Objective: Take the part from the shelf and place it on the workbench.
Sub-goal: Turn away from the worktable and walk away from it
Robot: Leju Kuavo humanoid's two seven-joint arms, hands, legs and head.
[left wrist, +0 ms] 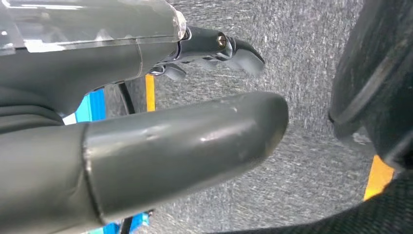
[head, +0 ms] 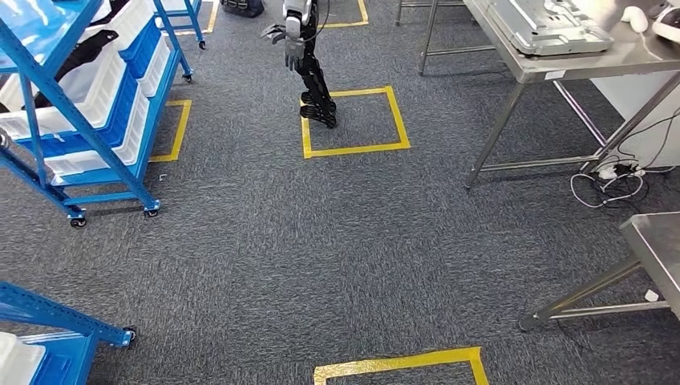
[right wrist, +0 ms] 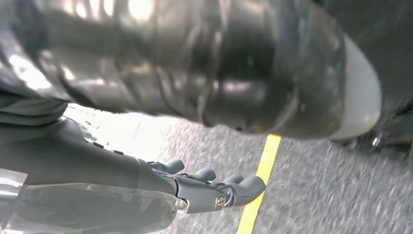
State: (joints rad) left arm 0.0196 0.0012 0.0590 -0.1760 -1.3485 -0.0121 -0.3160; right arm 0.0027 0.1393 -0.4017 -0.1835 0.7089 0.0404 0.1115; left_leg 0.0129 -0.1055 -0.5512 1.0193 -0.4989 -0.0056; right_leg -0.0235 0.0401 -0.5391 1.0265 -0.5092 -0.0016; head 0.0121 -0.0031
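The blue shelf (head: 50, 90) stands at the left with white bins; a black part (head: 80, 52) lies across the upper bins. The steel workbench (head: 597, 60) is at the upper right, and a grey metal casting (head: 549, 26) lies on it. In the left wrist view my left hand (left wrist: 160, 122) hangs over the carpet with its thumb and fingers stretched out and nothing in them. In the right wrist view my right hand (right wrist: 195, 187) also hangs over the carpet, fingers spread and holding nothing.
Another robot's hand and dark leg (head: 314, 80) stand at a yellow floor square (head: 353, 148) ahead. Cables (head: 609, 180) lie under the workbench. A second steel table (head: 657, 249) is at the right, another blue rack (head: 48, 337) at the lower left.
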